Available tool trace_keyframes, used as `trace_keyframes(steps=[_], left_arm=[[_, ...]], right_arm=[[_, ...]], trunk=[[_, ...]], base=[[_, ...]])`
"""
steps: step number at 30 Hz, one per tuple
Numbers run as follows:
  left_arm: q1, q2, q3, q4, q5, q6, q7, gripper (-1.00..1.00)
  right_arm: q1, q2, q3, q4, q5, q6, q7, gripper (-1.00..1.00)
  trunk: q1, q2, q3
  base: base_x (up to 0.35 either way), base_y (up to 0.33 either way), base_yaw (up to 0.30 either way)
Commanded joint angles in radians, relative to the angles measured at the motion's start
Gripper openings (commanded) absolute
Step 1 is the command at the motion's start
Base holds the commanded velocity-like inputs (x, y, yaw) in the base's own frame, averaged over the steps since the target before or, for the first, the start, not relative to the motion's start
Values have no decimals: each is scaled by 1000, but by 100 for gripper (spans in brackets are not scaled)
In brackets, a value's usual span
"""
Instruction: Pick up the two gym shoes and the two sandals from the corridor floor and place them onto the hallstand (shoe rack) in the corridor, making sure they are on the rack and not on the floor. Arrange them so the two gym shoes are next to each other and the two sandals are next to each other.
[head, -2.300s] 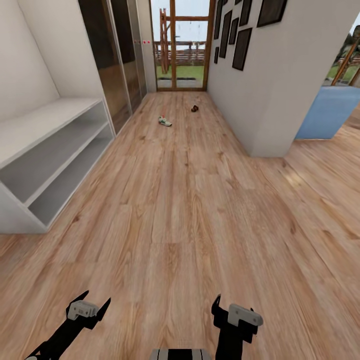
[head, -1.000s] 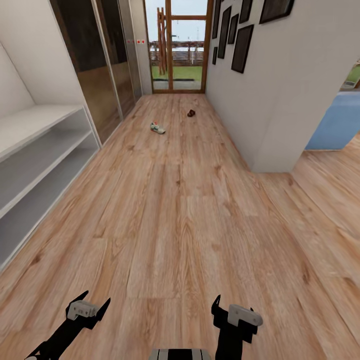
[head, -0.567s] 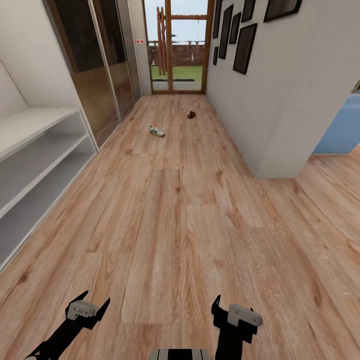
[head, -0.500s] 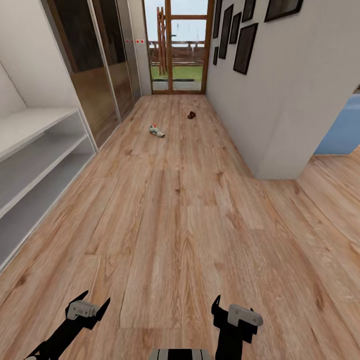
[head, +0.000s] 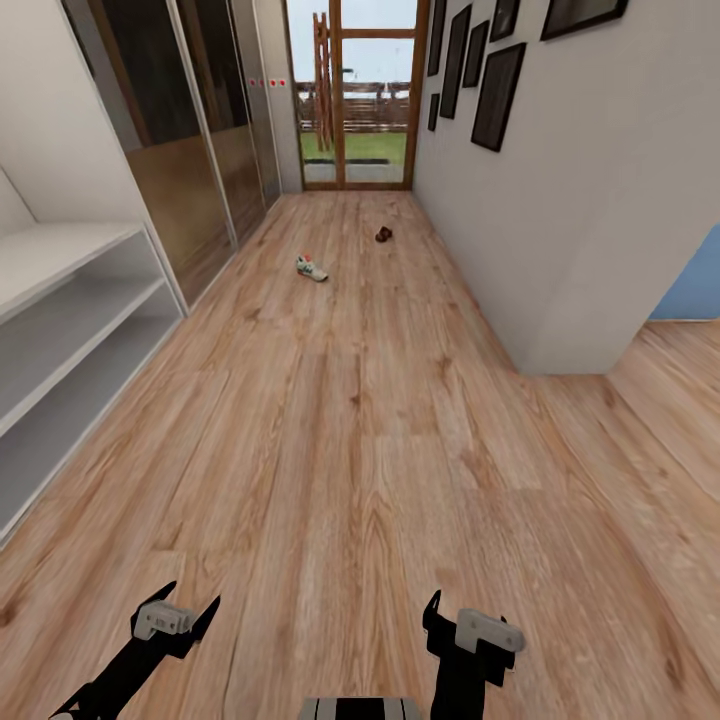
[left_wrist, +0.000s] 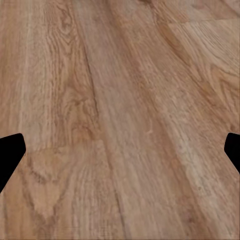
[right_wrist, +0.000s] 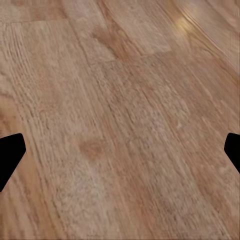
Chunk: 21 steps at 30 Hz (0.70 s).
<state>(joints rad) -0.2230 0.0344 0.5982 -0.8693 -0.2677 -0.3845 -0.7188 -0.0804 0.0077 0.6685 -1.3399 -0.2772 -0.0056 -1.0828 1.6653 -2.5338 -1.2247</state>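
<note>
Lying far off, small: gym shoe (head: 311, 268), blurred sandal (head: 383, 235).

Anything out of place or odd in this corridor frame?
Yes: a gym shoe and a dark sandal lie apart on the corridor floor, far down towards the glass door, instead of on the hallstand, whose visible shelves are bare. Both lie at an angle to the planks. Nothing looks spilled or damaged.

Bare wood-grain floor (right_wrist: 120, 120) between black fingertips (right_wrist: 10, 155)
</note>
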Motion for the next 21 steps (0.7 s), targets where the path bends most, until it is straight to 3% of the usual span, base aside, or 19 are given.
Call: trace_keyframes(steps=[1, 21], left_arm=[[-1, -1, 4, -1, -8, -5, -4, 100], [-1, -3, 3, -1, -11, -5, -3, 100]], right_arm=[[-1, 0, 2, -1, -5, -1, -5, 100], [-1, 0, 2, -1, -5, -1, -5, 100]], trunk=[[0, 0, -1], [0, 0, -1]], base=[[324, 0, 0], [324, -11, 0]])
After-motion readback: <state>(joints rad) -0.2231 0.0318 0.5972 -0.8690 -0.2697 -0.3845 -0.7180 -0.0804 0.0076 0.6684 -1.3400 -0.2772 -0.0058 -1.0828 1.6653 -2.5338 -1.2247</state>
